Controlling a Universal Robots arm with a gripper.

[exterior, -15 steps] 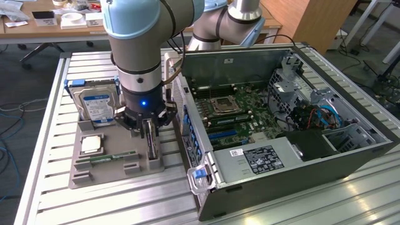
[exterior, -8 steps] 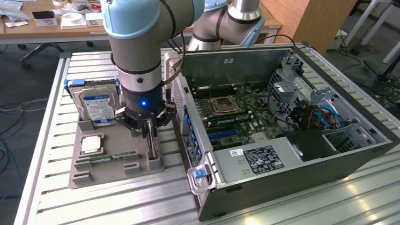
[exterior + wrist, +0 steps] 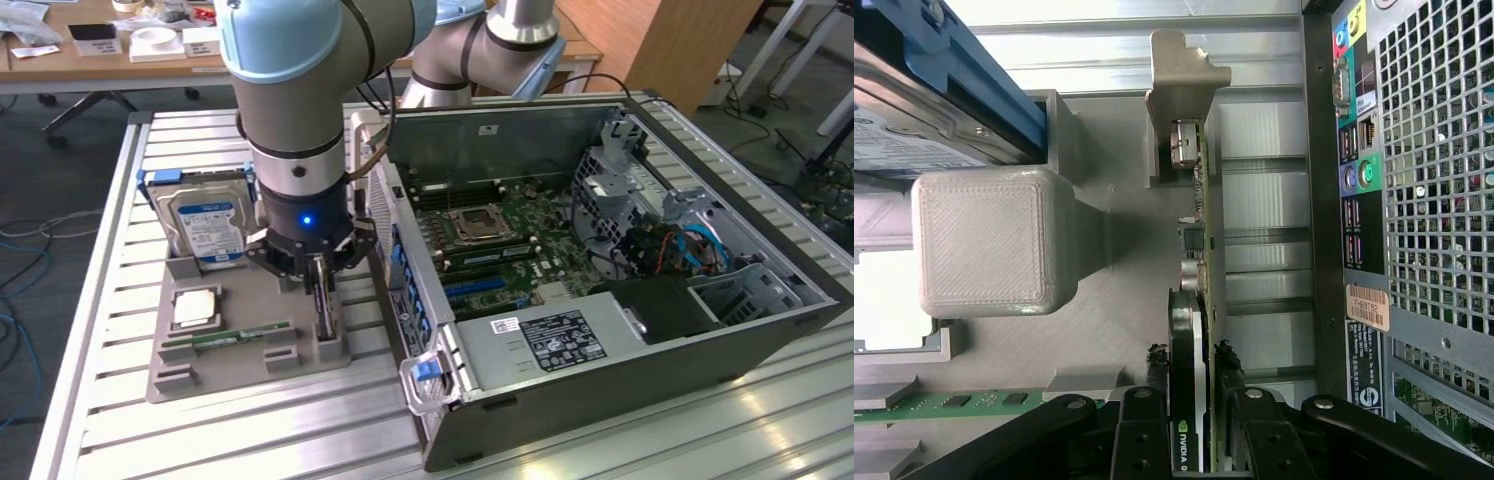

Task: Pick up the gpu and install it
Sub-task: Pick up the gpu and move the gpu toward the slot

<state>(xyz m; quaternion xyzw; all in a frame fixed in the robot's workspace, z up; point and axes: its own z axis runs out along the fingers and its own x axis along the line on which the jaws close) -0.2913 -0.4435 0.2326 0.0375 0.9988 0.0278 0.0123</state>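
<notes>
Count: 1 gpu (image 3: 1201,215), 1 hard drive (image 3: 207,228), 1 memory stick (image 3: 243,335), 1 CPU chip (image 3: 196,308), 1 grey fixture tray (image 3: 220,378), 1 open PC case (image 3: 641,375).

The arm (image 3: 300,110) reaches in from the far side of the exterior view, with a large joint with a light blue cap at its highest part. From this joint the last links go straight down. The wrist is vertical and a small blue light is lit on it. The gripper (image 3: 318,285) points down. Its two black fingers (image 3: 1139,440) stand apart, one on each side of the gpu (image 3: 1199,250).
</notes>
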